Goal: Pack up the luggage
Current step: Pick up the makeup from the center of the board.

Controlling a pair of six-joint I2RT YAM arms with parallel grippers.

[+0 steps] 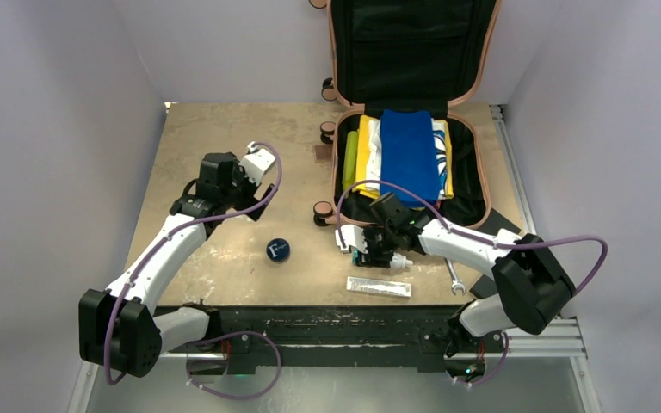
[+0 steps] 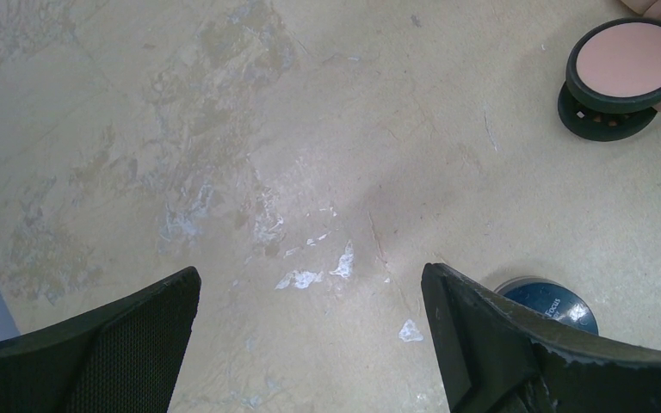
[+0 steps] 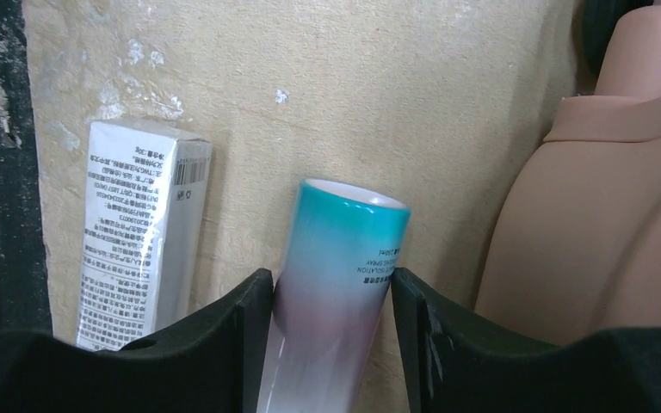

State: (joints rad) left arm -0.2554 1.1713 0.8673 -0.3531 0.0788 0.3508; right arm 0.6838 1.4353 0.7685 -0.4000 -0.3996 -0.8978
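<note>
- The pink suitcase (image 1: 409,52) lay open at the far right corner of the tabletop (image 1: 224,138), its lid standing upright and folded clothes (image 1: 409,155) stacked inside.
- My right gripper (image 3: 331,284) was clamped on a teal-and-pink spray bottle (image 3: 349,232), just beside the suitcase's near left corner.
- My left gripper (image 2: 311,275) hung over the tabletop's left half, fingers wide apart.
- A silver box (image 1: 379,286) lay along the near edge, with a round blue tin (image 1: 278,249) to its left.

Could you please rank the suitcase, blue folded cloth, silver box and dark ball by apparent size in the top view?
1. Suitcase
2. Blue cloth
3. Silver box
4. Dark ball
The last two look fairly close.
</note>
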